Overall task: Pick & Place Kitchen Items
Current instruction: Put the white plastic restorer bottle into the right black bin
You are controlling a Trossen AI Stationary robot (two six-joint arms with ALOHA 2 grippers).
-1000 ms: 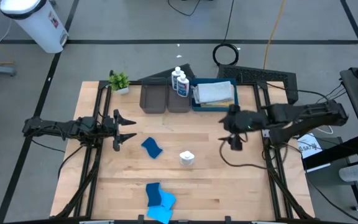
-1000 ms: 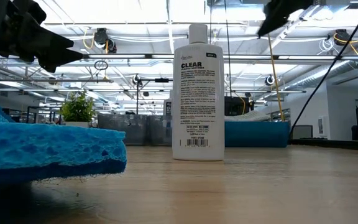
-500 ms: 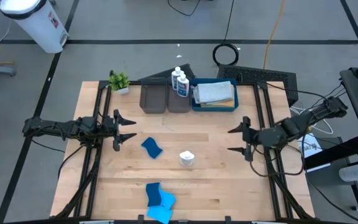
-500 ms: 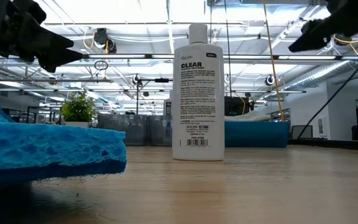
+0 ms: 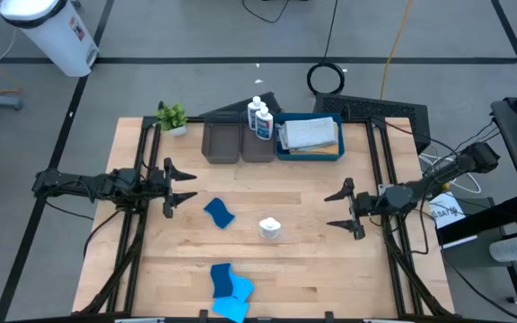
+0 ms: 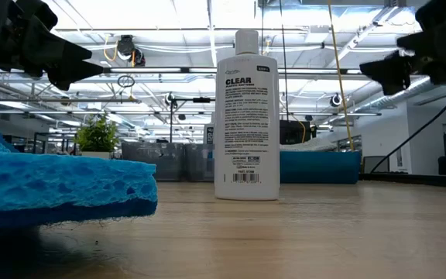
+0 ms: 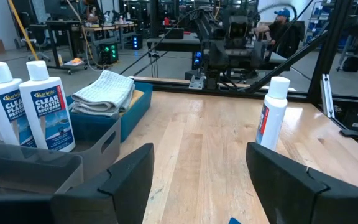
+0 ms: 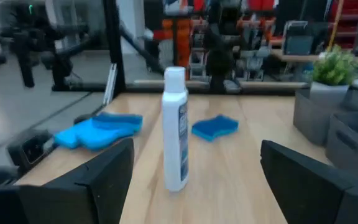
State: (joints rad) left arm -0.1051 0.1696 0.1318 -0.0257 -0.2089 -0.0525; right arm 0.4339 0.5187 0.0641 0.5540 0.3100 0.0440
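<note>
The right gripper (image 5: pixel 342 207) has turned and come down a little in front of the blue tray (image 5: pixel 282 151) at the back of the table, and now faces inward with its fingers spread wide and nothing between them. A folded grey cloth (image 5: pixel 311 134) lies in that tray, so the cloth looks placed and this arm freed for another item. Straight ahead of it stands a white bottle (image 5: pixel 269 227), upright and alone near the middle of the table, well apart from both arms; it is probably the next pick, though that is only a guess from how the gripper points.

The left gripper (image 5: pixel 179 187) waits at the left edge, partly open and empty, unmoved over the last second. A dark-blue sponge (image 5: pixel 219 213) lies between it and the bottle. More sponges, dark and light blue (image 5: pixel 231 289), sit together at the front edge. Two white bottles (image 5: pixel 259 118) stand in a grey tray (image 5: pixel 238 142) at the back.
</note>
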